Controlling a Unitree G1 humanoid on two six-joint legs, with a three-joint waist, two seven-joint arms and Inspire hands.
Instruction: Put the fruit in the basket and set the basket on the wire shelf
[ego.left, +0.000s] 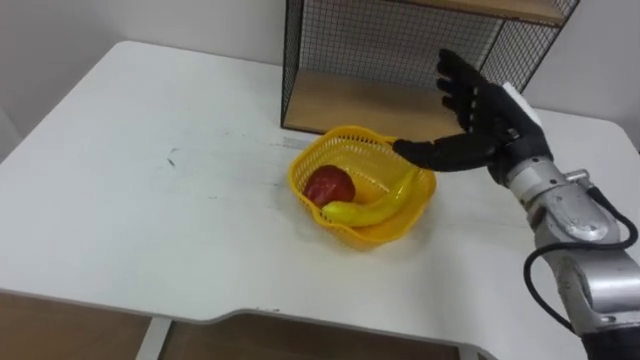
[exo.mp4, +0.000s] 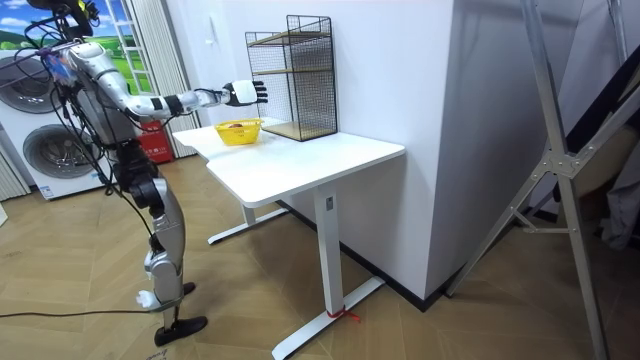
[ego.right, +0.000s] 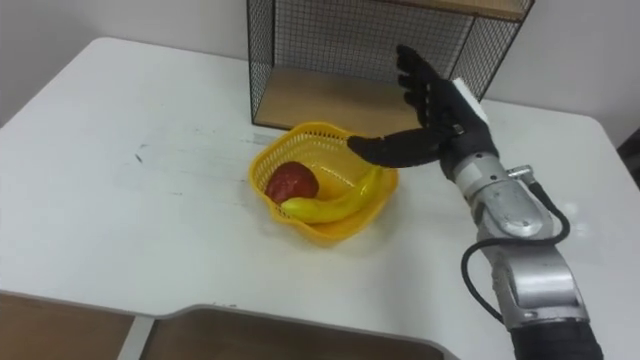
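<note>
A yellow mesh basket (ego.left: 396, 226) (ego.right: 353, 224) sits on the white table (ego.left: 150, 200) just in front of the wire shelf (ego.left: 390, 60) (ego.right: 360, 50). Inside it lie a red apple (ego.left: 330, 185) (ego.right: 293, 182) and a yellow banana (ego.left: 372, 208) (ego.right: 335, 203). My right hand (ego.left: 478, 118) (ego.right: 432, 113) hovers over the basket's far right rim, open, fingers spread upward and the thumb reaching toward the rim. It holds nothing. In the room view the right hand (exo.mp4: 245, 92) is stretched out above the basket (exo.mp4: 238, 131).
The wire shelf has a wooden bottom board (ego.left: 370, 105) open toward me and a second board (ego.left: 500, 8) higher up. The table's front edge (ego.left: 200, 315) is near me. In the room view I stand at the table's long front side, washing machines (exo.mp4: 45, 150) behind me.
</note>
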